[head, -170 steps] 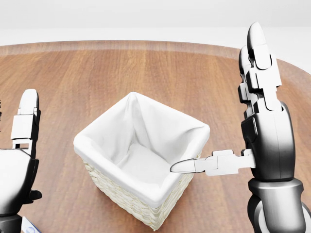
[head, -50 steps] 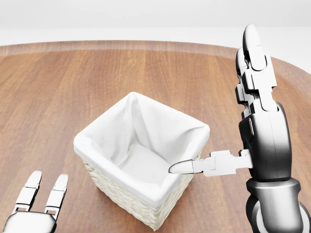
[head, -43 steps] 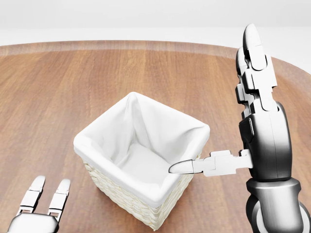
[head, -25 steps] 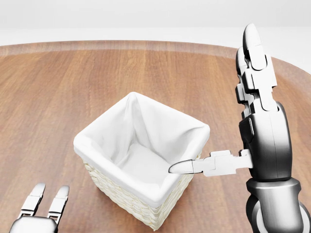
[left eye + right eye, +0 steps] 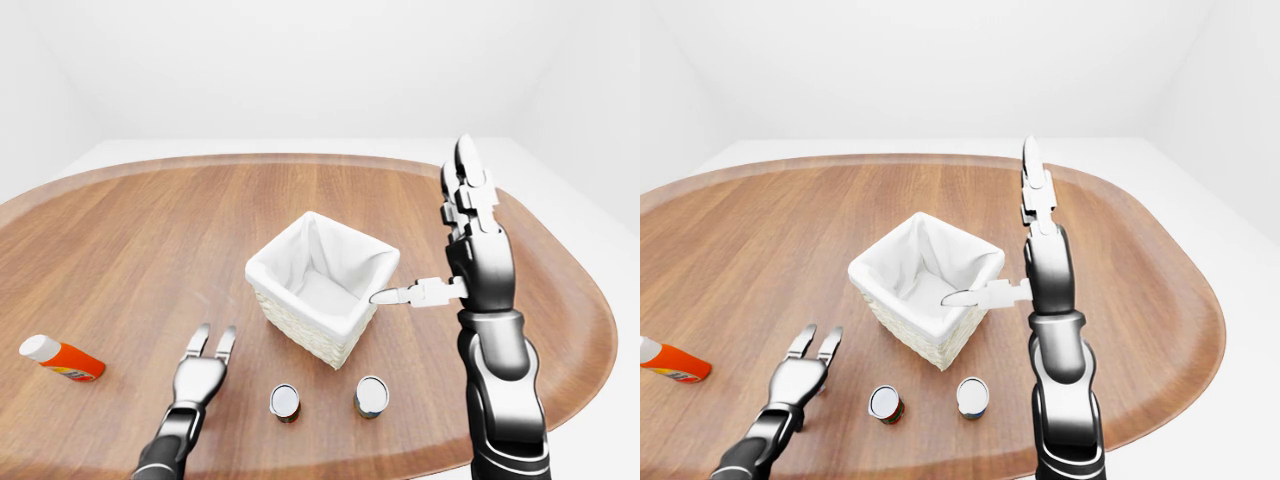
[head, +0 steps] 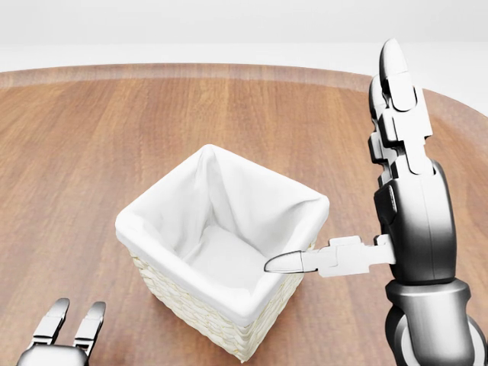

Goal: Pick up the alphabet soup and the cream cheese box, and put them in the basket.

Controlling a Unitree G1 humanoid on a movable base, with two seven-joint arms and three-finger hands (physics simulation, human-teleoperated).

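The wicker basket (image 6: 191,301) with a white cloth liner stands mid-table, with nothing inside. Two small cans stand upright below it in the eye views, the left can (image 5: 885,404) and the right can (image 5: 972,397); I cannot tell which is the alphabet soup. No cream cheese box shows. My right hand (image 6: 335,160) is raised beside the basket's right side, open, fingers (image 6: 398,84) pointing up, thumb lying over the basket's right corner. My left hand (image 5: 213,338) hovers low over the wood, left of the cans, open and holding nothing.
An orange bottle (image 5: 60,360) with a white cap lies on its side near the table's left edge. The oval wooden table (image 5: 150,230) has a raised rim, and white floor lies beyond it.
My left hand has come down from an upright pose at the left edge to the bottom left corner, sinking slightly in the last second. The right hand and basket have barely moved.
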